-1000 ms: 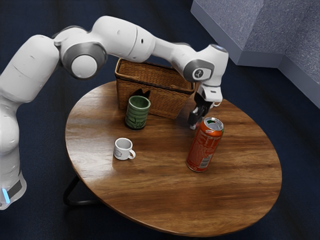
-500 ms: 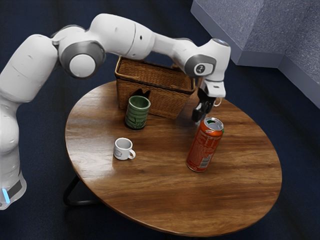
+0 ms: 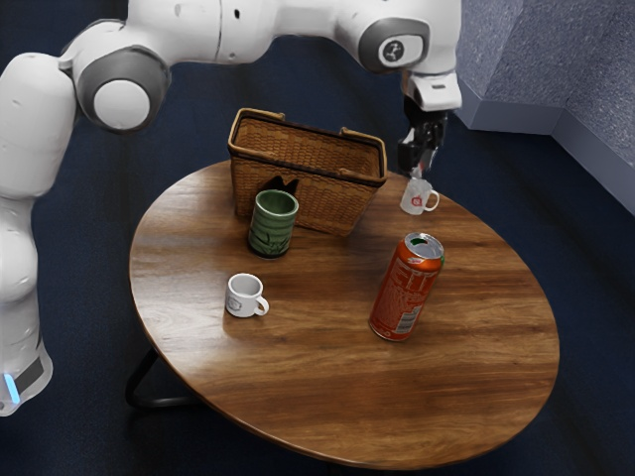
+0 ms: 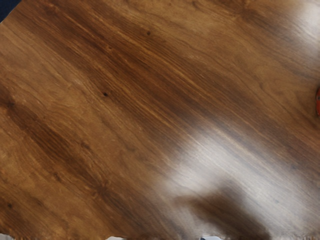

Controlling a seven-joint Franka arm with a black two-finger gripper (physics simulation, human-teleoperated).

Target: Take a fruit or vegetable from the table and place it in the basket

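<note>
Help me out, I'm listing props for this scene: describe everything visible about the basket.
The basket is brown, woven and wicker-looking, roughly rectangular, with walls narrowing downward and a darker band below the rim. What look like handles lie folded along that rim. It stands upright and open-topped on the wooden table; its inner floor is hidden. The green cup partly covers its front; whether they touch, I cannot tell. A dark pointed shape shows against that front, too unclear to identify.
</note>
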